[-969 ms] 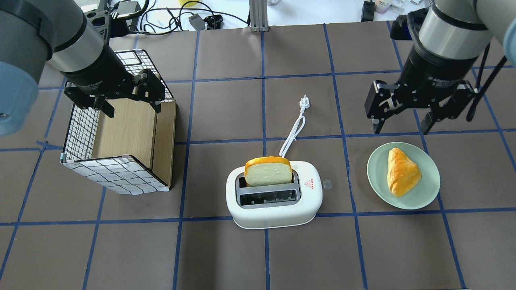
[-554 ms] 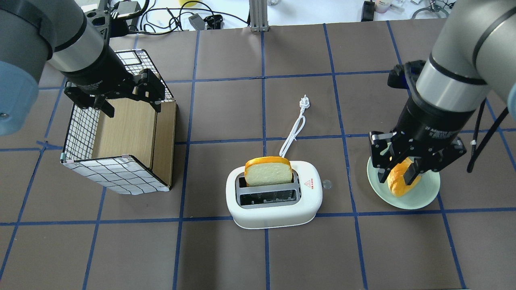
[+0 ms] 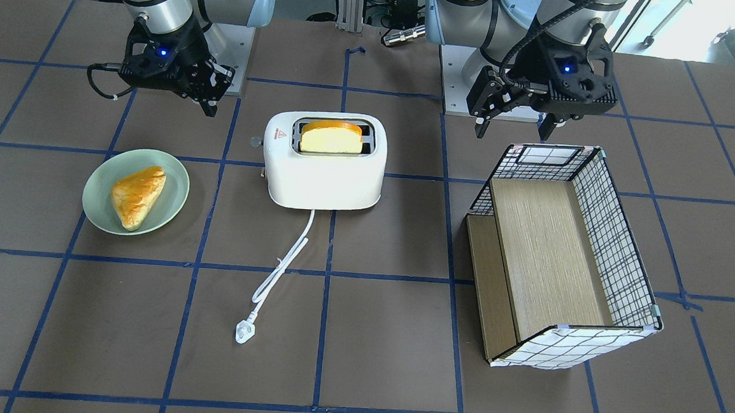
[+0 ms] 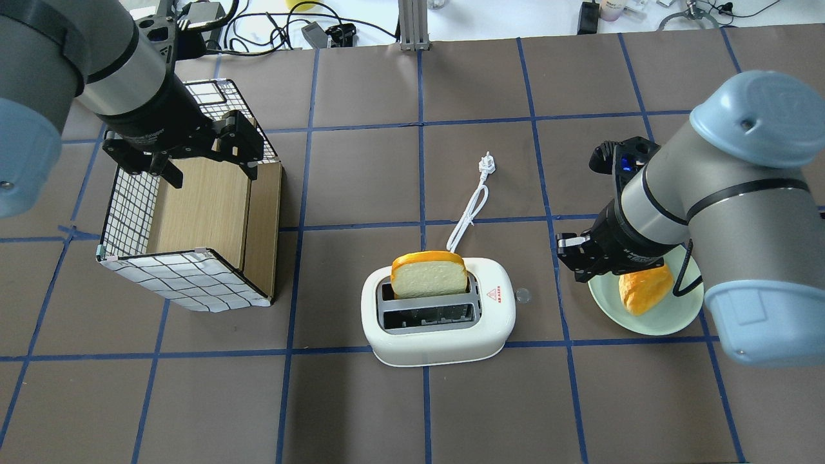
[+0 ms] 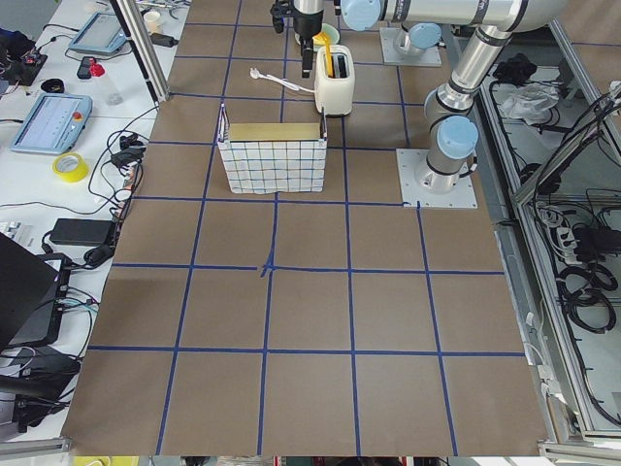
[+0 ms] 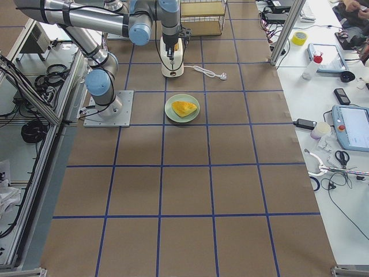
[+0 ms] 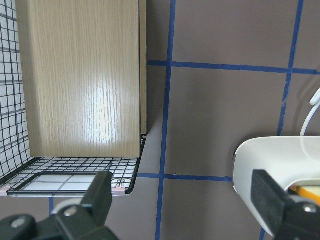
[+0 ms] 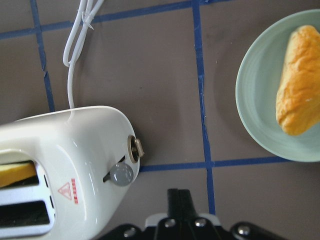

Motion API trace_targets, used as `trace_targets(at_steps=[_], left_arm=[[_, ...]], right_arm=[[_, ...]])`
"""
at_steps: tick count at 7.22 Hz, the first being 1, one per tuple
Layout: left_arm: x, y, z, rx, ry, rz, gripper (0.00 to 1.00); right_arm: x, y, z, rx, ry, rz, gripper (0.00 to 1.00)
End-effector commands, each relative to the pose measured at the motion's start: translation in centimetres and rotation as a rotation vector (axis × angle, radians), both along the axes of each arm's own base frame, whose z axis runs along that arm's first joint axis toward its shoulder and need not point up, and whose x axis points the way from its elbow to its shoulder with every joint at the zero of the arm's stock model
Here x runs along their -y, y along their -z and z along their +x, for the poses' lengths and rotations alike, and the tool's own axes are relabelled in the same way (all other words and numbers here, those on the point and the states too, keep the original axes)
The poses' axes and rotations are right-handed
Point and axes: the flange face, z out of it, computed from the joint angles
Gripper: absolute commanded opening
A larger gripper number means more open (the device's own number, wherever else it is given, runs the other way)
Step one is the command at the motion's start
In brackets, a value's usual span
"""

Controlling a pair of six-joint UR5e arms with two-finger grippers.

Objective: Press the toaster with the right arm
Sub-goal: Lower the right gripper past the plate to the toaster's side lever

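The white toaster (image 4: 438, 322) stands at the table's middle with a bread slice (image 4: 430, 274) in its far slot. It also shows in the front view (image 3: 325, 172) and the right wrist view (image 8: 75, 150). Its small side lever (image 8: 121, 174) sticks out toward the plate. My right gripper (image 4: 575, 260) is shut and empty. It hangs between the toaster and the plate, a short way from the lever (image 4: 522, 296) and not touching it. My left gripper (image 4: 213, 174) is open and empty over the basket's far end.
A green plate (image 4: 651, 322) with a pastry (image 4: 644, 289) lies right of the toaster, partly under my right arm. The toaster's white cord (image 4: 474, 206) and plug (image 4: 488, 162) trail away behind it. A wire basket (image 4: 187, 280) with wooden shelves lies at the left.
My right arm has swung toward the toaster and come down, from beyond the plate to beside the lever. Its gripper has gone from open to shut. The left arm has not moved.
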Motion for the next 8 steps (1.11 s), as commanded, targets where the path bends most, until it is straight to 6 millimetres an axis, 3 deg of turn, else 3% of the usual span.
trace_targets(at_steps=[1,4,8], left_arm=[[0.0,0.0,0.0,0.000,0.000,0.000,1.00],[0.0,0.0,0.0,0.000,0.000,0.000,1.00],[0.0,0.0,0.0,0.000,0.000,0.000,1.00]], right_arm=[[0.5,2.2,0.6,0.061,0.008,-0.033,0.00],[-1.6,6.8,1.8,0.187,-0.001,-0.019,0.00],[-1.1,5.6,2.2,0.225,-0.009,-0.043,0.00]])
